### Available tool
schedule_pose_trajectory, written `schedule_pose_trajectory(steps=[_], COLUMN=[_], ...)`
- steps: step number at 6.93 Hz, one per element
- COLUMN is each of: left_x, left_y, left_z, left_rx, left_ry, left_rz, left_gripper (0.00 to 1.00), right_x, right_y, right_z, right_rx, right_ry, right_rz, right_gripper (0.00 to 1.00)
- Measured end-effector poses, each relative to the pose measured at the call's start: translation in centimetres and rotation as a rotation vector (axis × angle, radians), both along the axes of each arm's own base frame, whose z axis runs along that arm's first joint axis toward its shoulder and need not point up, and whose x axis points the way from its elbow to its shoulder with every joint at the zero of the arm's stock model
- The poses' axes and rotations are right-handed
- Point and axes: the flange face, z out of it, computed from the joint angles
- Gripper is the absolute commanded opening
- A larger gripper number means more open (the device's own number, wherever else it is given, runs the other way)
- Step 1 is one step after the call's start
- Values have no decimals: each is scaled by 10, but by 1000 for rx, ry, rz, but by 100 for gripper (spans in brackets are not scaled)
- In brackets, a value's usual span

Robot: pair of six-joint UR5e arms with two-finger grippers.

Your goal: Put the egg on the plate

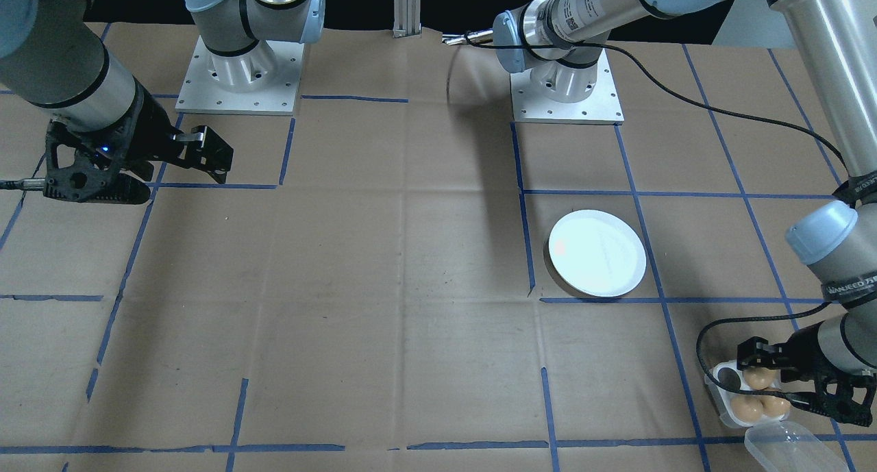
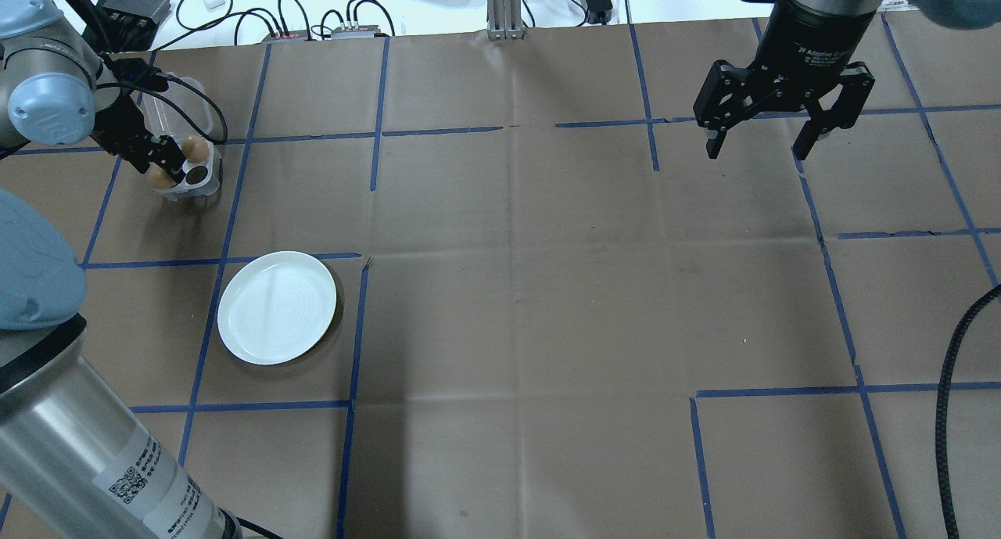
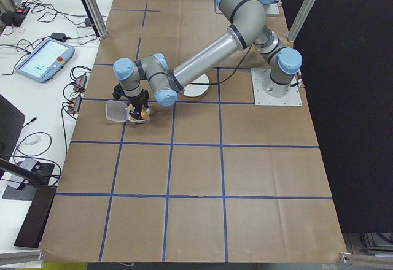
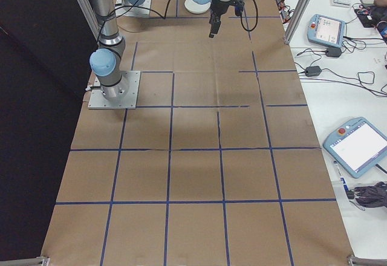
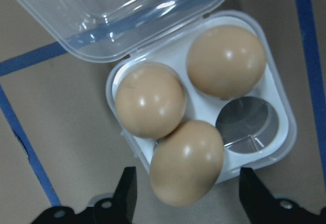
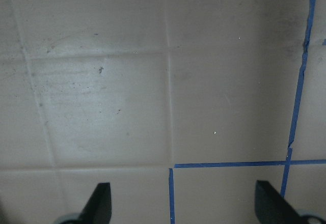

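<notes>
Left gripper (image 5: 182, 196) gaping over the egg tray (image 5: 277, 107)

Nearest egg (image 5: 186, 162), between its fingers, is brittle and slick: pinch its midsection gently. Right gripper (image 2: 762, 142) idles agape.

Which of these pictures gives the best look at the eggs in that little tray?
The left wrist view: the eggs fill it, three in the egg tray, one cup empty, between the open fingers of the left gripper. The front-facing and overhead views show them small and partly hidden by the gripper; the left side view barely shows them.
</notes>
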Motion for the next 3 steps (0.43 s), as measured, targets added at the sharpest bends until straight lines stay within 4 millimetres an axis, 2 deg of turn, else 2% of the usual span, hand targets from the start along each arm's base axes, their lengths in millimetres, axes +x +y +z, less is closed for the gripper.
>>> schedule_pose_trajectory(steps=[2,3], left_x=[1,1], left_y=[-1,-1], left_z=[-1,-3], left_rx=[0,2], left_ry=[-2,-2], left_rz=[2,3], left_gripper=[73,66], right_x=[0,0], right_y=[0,0], right_z=[0,0], right_rx=[0,0], right_ry=[0,0], right_rz=[0,0], right_gripper=[100,100])
